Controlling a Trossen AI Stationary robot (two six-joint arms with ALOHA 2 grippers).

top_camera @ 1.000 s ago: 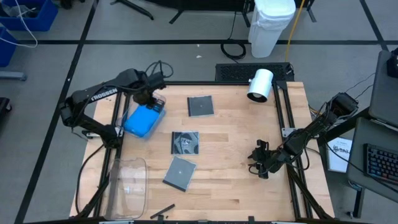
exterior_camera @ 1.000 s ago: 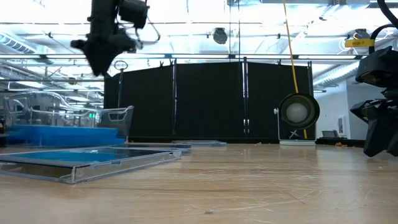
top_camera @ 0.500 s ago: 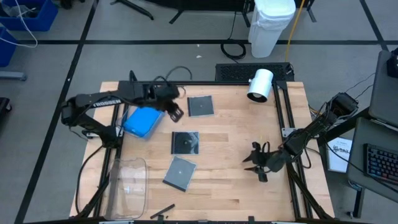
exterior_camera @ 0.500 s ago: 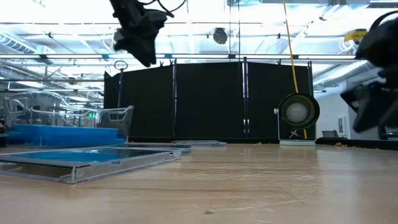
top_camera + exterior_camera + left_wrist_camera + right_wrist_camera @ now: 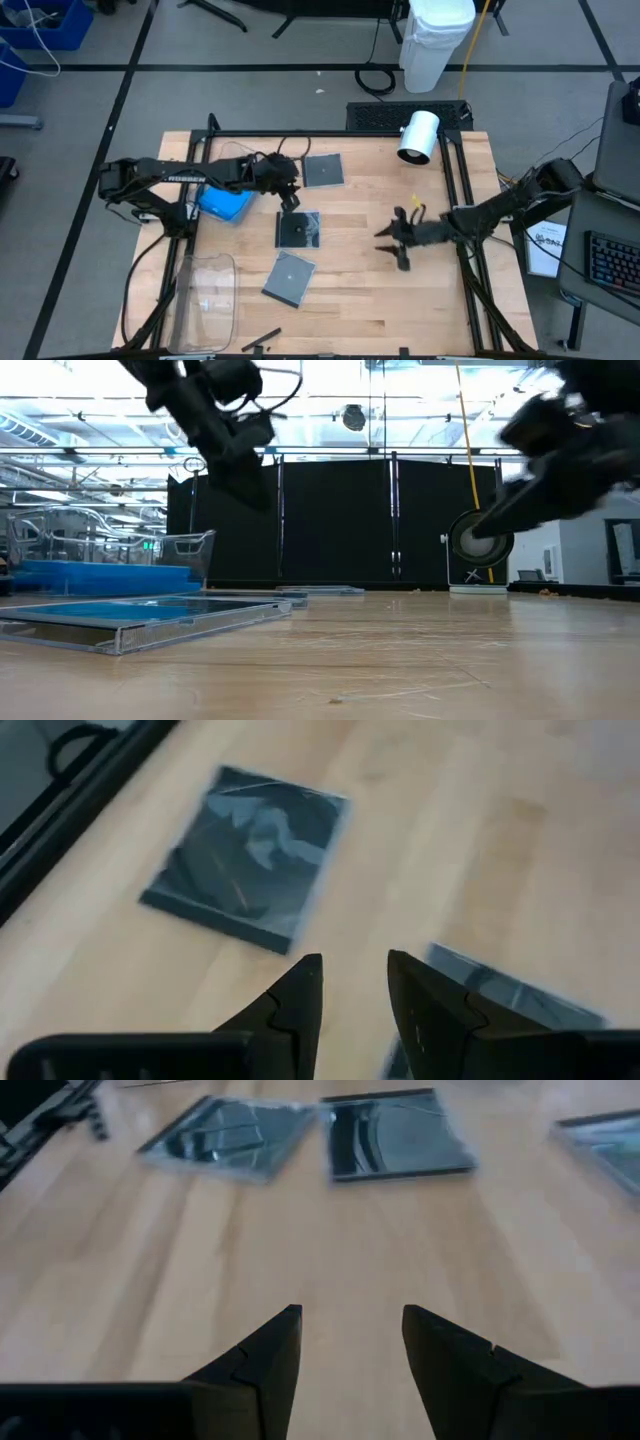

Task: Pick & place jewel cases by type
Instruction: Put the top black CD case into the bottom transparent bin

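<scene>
- The left gripper (image 5: 290, 199) hangs over the tabletop (image 5: 360, 290) between the far grey case (image 5: 322, 171) and the middle grey case (image 5: 298, 229), jaws a narrow gap apart, holding nothing; so narrow a gap could push a case flat instead of straddling its edge.
- The right gripper (image 5: 392, 240), wider open and empty, reaches toward the same cases; both arms closing on the middle one risk a collision.
- The near grey case (image 5: 289, 277) lies just beside the middle one; a sliding grasp could knock it askew.
- The blue cases (image 5: 222, 201) sit stacked in a bin at the left edge; dropping a grey case there would mix types.
</scene>
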